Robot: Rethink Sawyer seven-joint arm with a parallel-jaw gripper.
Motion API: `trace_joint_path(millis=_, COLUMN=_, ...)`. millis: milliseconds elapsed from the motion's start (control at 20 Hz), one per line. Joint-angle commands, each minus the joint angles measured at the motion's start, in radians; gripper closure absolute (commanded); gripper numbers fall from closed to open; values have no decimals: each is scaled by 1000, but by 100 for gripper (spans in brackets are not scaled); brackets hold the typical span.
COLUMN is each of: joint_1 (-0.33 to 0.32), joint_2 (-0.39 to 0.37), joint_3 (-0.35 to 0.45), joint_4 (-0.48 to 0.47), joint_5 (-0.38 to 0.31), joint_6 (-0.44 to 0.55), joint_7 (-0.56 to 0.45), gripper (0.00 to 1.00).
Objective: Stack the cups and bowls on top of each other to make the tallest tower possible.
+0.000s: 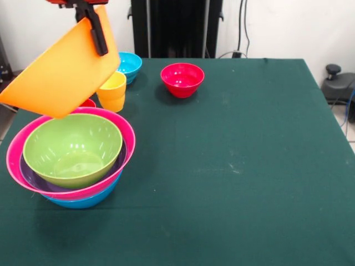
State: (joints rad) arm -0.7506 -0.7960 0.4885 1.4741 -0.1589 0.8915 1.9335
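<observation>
You're looking at a robot lab here, a test cell and no one's home. Your surface (pixel 233 166) is draped in plain dark green cloth, edge to edge. Beyond its far edge stands a black pedestal (pixel 176 27) against a bare white wall (pixel 288 27), and cables (pixel 242 27) hang down that wall near the far right corner. Off the right edge, over a pale tiled floor (pixel 345 124), sits a grey piece of equipment with a black knob (pixel 333 70). And what's laid out for you? Glossy plastic bowls (pixel 182 78) in toy colours, set out as test props, with no food anywhere.
</observation>
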Motion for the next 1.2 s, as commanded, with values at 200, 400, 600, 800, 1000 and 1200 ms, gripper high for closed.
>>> trace_joint_path(millis=200, joint_1=1, joint_2=117, joint_3=95, joint_4=27, joint_5=-125, joint_6=-12, joint_7=-267, gripper=100)
trace_joint_path(millis=400, joint_1=0, joint_2=144, joint_3=97, joint_4=0, joint_5=-159, joint_6=-34, joint_7=-253, gripper=100)
trace_joint_path(millis=600, joint_1=-4, joint_2=159, joint_3=96, joint_4=-11, joint_5=-184, joint_6=-62, joint_7=-226, gripper=100)
trace_joint_path(millis=800, joint_1=-17, joint_2=146, joint_3=108, joint_4=-10, joint_5=-192, joint_6=-38, joint_7=-230, gripper=100)
trace_joint_path(millis=1000, joint_1=-30, joint_2=147, joint_3=125, joint_4=-20, joint_5=-197, joint_6=-12, joint_7=-242, gripper=100)
trace_joint_path(millis=1200, joint_1=-47, joint_2=137, joint_3=142, joint_4=-22, joint_5=-195, joint_6=18, joint_7=-254, gripper=100)
